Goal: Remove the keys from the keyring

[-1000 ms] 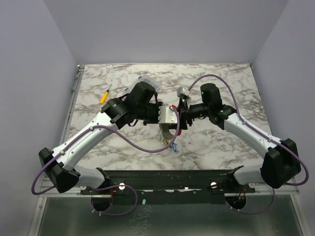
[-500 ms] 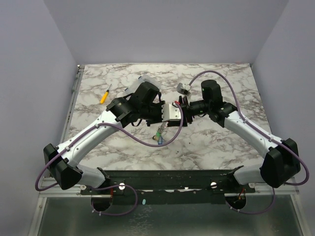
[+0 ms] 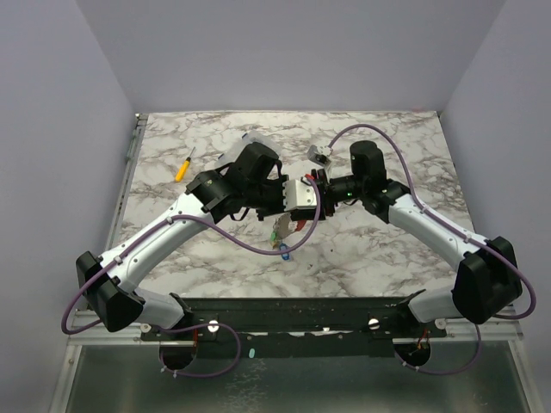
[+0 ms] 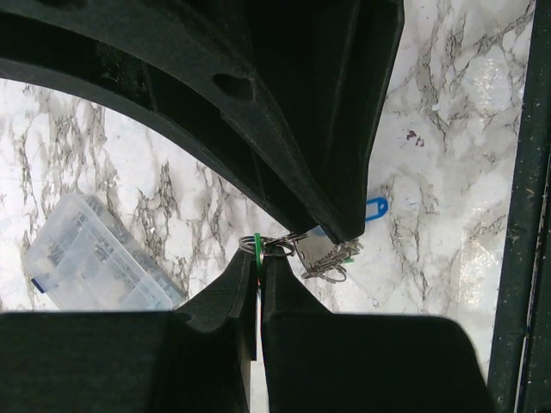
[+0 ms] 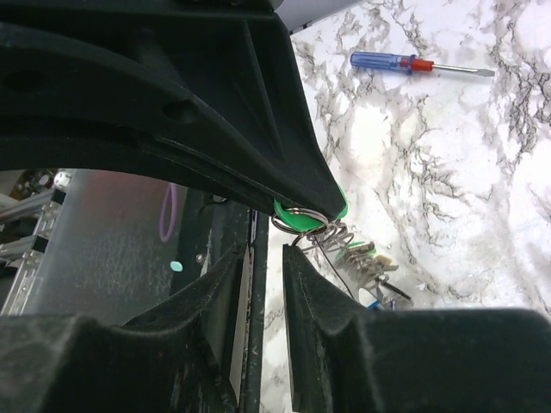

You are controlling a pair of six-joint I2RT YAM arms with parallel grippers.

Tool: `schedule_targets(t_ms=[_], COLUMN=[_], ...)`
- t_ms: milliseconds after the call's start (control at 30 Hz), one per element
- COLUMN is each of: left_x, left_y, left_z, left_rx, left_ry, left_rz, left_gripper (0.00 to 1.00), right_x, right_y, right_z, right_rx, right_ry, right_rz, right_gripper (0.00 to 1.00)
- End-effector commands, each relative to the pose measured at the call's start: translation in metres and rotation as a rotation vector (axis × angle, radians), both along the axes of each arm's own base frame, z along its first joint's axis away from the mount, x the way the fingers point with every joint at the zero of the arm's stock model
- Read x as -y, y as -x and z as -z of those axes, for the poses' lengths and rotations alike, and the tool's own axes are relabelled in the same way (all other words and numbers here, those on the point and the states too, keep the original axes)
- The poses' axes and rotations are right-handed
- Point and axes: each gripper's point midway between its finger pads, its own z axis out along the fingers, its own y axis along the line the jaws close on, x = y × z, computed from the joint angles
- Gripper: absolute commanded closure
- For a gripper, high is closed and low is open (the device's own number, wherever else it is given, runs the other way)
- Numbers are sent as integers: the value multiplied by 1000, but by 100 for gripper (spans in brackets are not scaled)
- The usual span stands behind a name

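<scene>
Mid-frame above counter (image 3: 387, 138), pinches keyring (image 4: 275, 248) in shut left gripper (image 4: 263, 255) jaws, keys (image 4: 331, 258) dangling; keeps right gripper (image 5: 293, 232) jaws slightly apart beside green tag, empty. Likely mid-separation; next calls for sliding a key off.

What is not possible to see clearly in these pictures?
- Left wrist view: how many keys hang on the keyring; they overlap, and the right gripper covers some.
- Right wrist view: green tag, half under the left gripper.
- Top view: box, mostly under the left arm; keys too small.
</scene>
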Motion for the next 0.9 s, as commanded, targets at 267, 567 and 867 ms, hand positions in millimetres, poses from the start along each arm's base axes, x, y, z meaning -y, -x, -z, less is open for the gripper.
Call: schedule_targets(t_ms=[267, 567, 867], left_x=[10, 9, 7], left_y=[3, 3, 4], left_z=[-6, -5, -3], left_rx=[-18, -15, -21], left_ry=[51, 47, 45], left_rz=[7, 2, 3], left_gripper=[100, 100, 100], right_x=[-4, -1, 10], right_y=[-11, -22, -25], right_z=[9, 13, 12], right_rx=[-11, -22, -25], right_ry=[1, 21, 25], right_rz=[50, 116, 121], right_gripper=[66, 66, 70])
